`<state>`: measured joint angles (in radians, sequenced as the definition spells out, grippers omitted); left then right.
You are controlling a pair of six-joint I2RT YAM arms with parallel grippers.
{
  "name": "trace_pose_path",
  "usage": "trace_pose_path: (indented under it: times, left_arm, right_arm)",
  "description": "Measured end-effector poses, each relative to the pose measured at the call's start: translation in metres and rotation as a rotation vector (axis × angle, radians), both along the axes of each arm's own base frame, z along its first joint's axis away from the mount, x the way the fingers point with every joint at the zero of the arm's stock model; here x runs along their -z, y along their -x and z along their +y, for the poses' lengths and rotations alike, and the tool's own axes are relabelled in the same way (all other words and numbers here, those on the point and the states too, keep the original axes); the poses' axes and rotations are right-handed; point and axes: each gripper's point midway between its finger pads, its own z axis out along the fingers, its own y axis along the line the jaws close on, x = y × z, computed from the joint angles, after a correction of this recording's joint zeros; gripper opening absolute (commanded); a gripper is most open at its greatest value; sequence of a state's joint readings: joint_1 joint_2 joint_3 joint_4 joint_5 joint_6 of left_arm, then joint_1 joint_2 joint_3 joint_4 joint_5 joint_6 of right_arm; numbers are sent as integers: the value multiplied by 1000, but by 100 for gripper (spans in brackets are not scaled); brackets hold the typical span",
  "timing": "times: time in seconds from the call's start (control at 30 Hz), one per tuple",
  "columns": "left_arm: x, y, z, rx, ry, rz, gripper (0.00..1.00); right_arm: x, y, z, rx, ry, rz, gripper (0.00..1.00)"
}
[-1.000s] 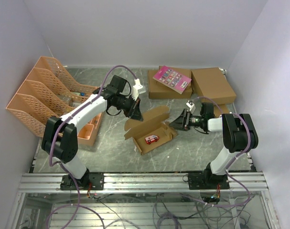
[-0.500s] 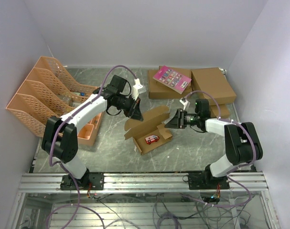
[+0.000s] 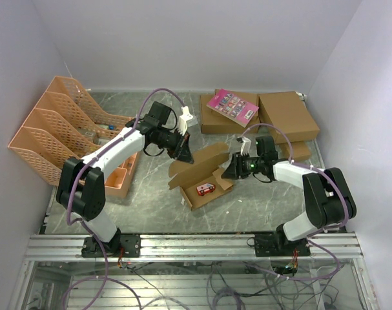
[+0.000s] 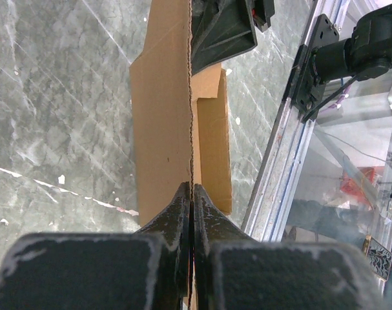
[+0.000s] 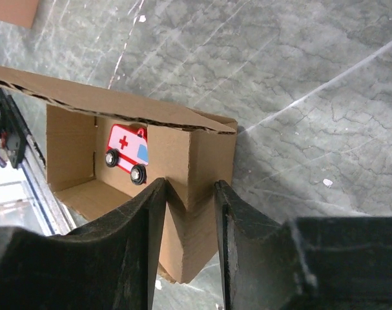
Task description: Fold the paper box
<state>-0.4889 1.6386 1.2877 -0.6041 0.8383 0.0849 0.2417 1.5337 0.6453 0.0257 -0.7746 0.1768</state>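
Note:
The paper box (image 3: 205, 174) lies half folded mid-table, its tray open and its lid flap standing up at the back. A toy ambulance (image 3: 205, 188) lies inside and shows in the right wrist view (image 5: 126, 155). My left gripper (image 3: 183, 154) is shut on the top edge of the lid flap (image 4: 163, 116), which is pinched between its fingertips (image 4: 183, 200). My right gripper (image 3: 231, 169) is open, with its two fingers astride the box's right end wall (image 5: 196, 161). Whether the fingers touch that wall is unclear.
Orange file racks (image 3: 60, 129) stand at the left. Two larger brown boxes sit at the back right, one (image 3: 286, 113) bare and one (image 3: 215, 123) bearing a pink booklet (image 3: 232, 106). A small brown box (image 3: 300, 150) lies behind the right arm. A metal rail (image 3: 196, 245) runs along the near edge.
My right gripper has moved left to the box, and its open fingers now straddle the right end wall. The left gripper and the lid flap have not moved.

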Motion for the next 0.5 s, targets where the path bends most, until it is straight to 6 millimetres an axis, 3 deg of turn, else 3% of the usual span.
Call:
trace_pose_path:
  times: [0.5]
  left_arm:
    - [-2,-2,-2,-16,8,9,7]
  right_arm:
    - [16,-2,-3,5,196,-77,32]
